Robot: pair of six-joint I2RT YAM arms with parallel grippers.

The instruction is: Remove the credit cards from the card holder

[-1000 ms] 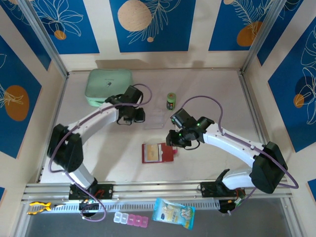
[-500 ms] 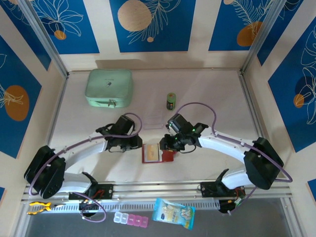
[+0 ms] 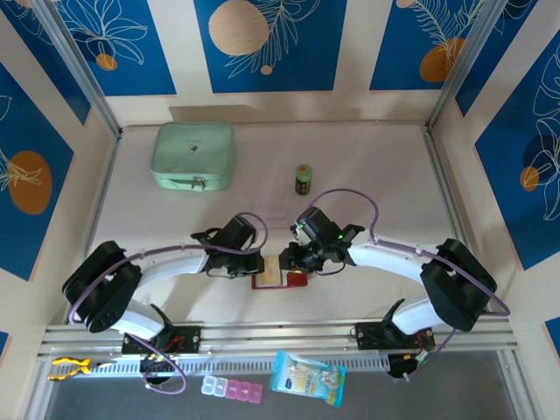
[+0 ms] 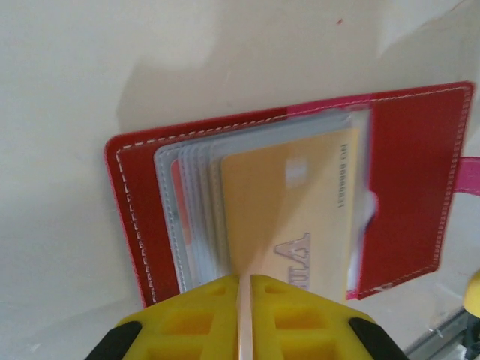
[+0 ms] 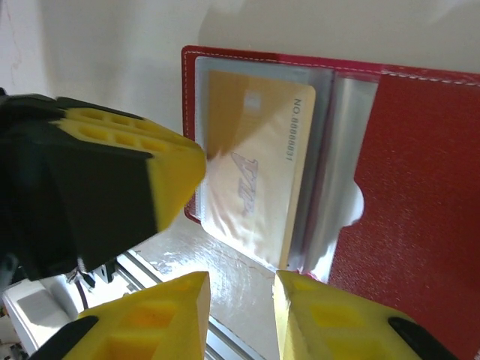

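Jaws of the left gripper (image 4: 244, 289) are clenched on the near edge of a tan-orange credit card (image 4: 285, 217), whose thin edge shows as a sliver between the two yellow pads; the card lies mostly inside the top clear sleeve of the card holder (image 4: 412, 187), which is spread open and flat on the table (image 3: 376, 175), just ahead of the arm bases; the right gripper (image 5: 240, 289) stands with its jaws parted and nothing between them, close over the holder and near the left one; whether it touches the red cover I cannot tell. Against a second ago: the left gripper was up near the mint-green case (image 3: 192, 156) and has swung down to the holder's left side, closing as it came; the right gripper has shifted left from the holder's right corner to over its middle; the holder itself lies where it lay.
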